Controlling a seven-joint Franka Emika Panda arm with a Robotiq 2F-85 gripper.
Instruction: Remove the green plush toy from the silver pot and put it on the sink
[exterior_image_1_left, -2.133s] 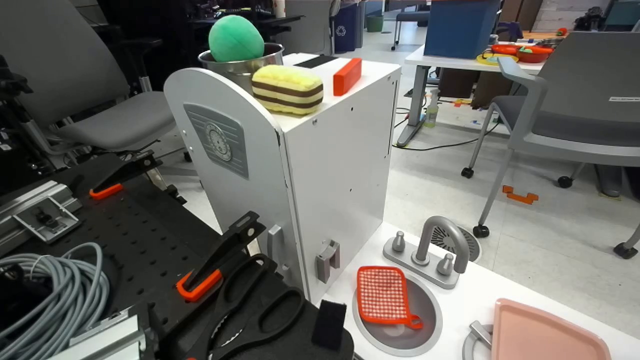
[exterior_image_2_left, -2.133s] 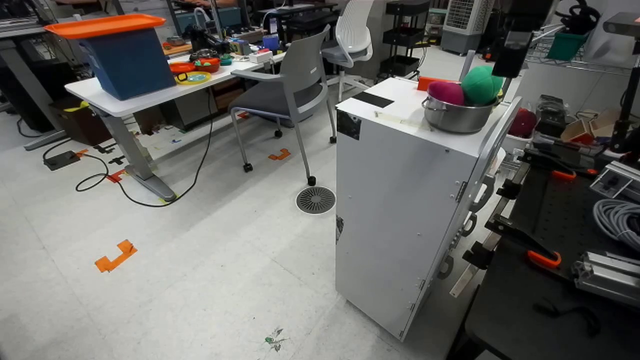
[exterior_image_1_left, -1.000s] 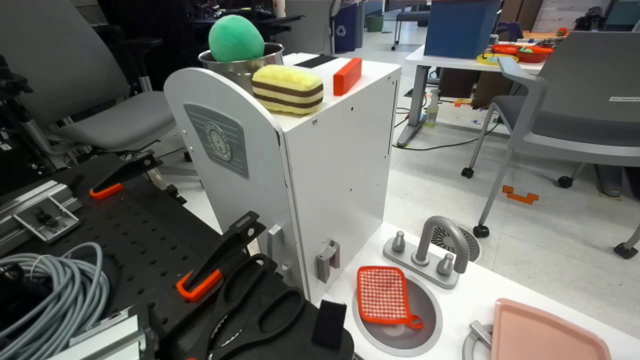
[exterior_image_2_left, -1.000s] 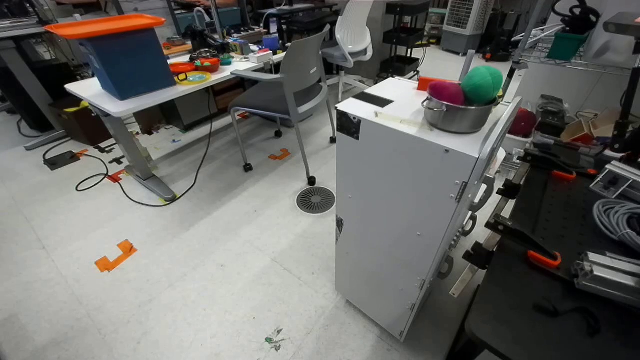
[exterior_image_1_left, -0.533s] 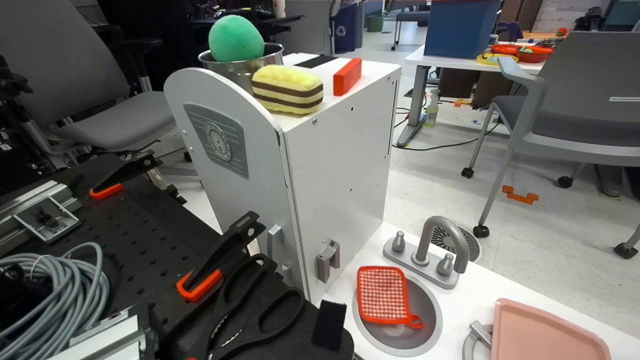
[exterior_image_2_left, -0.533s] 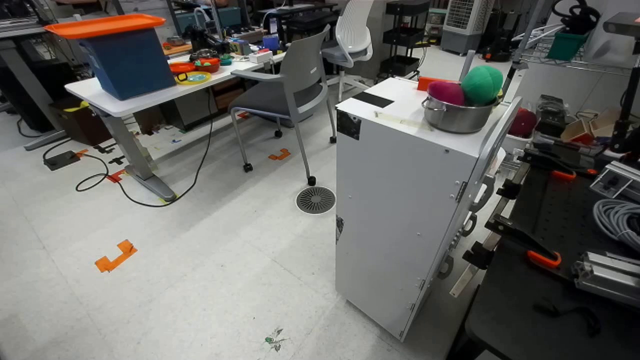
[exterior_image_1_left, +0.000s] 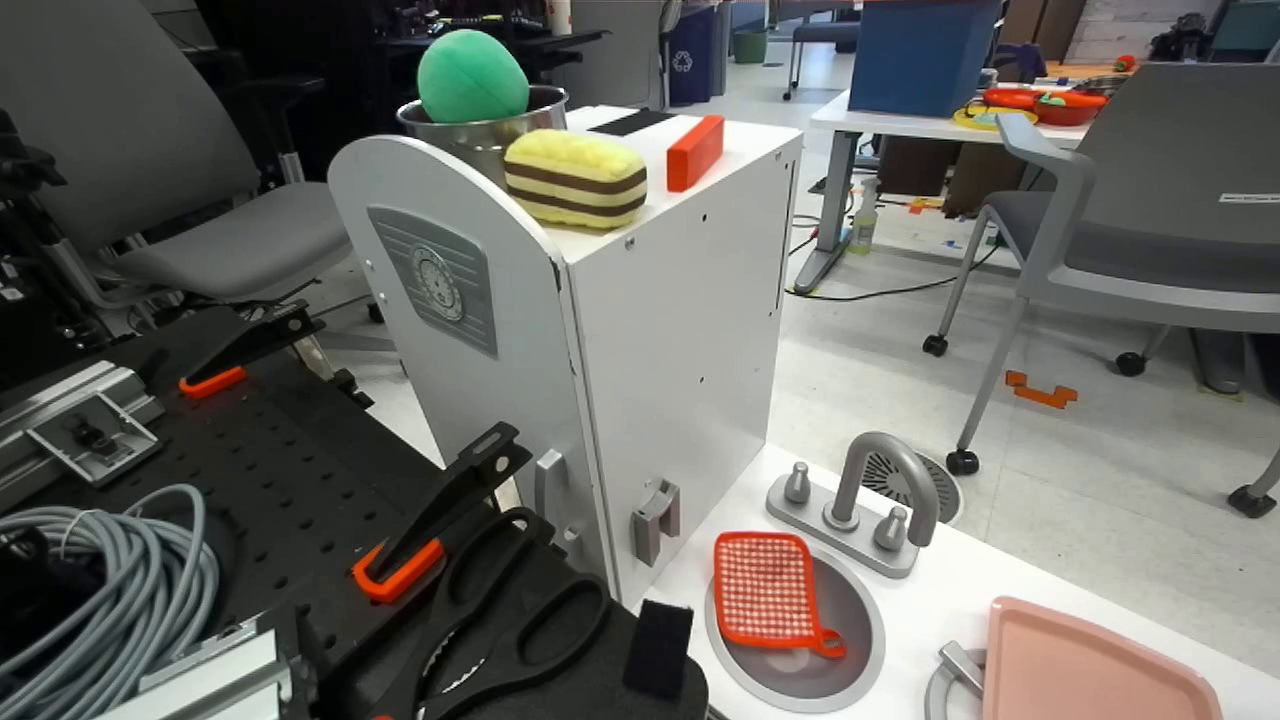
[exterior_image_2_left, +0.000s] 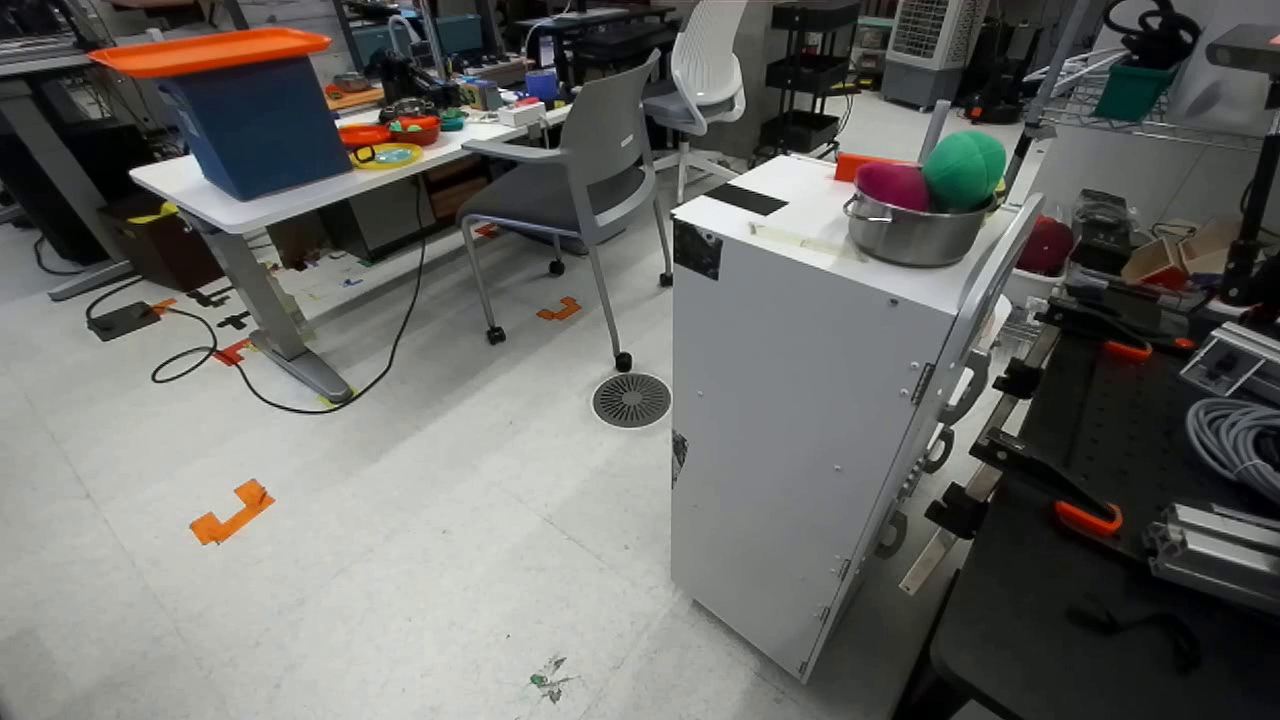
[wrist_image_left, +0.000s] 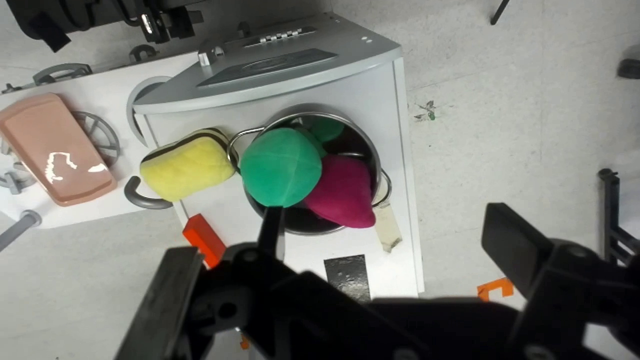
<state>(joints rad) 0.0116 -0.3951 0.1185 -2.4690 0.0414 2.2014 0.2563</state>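
The green plush toy (exterior_image_1_left: 472, 78) sits in the silver pot (exterior_image_1_left: 490, 145) on top of the white cabinet. It also shows in an exterior view (exterior_image_2_left: 963, 170), beside a magenta plush (exterior_image_2_left: 892, 186) in the same pot (exterior_image_2_left: 912, 240). The wrist view looks down on the green toy (wrist_image_left: 281, 167) at the pot's left side. My gripper (wrist_image_left: 385, 215) is open and empty, its fingers wide apart; the left fingertip overlaps the toy's lower edge in the picture. No gripper shows in either exterior view. The grey sink basin (exterior_image_1_left: 852, 645) holds a red checked potholder (exterior_image_1_left: 768, 590).
A yellow striped plush (exterior_image_1_left: 575, 180) lies against the pot's side, near an orange-red block (exterior_image_1_left: 694, 153). The cabinet's curved panel (exterior_image_1_left: 450, 250) rises beside the pot. A grey arched tap (exterior_image_1_left: 880, 470) stands behind the basin, with a pink tray (exterior_image_1_left: 1090, 670) to its right.
Two seconds ago a black part of the arm showed above the pot in an exterior view; it has risen out of that picture. The toy, pot and sink have not moved.
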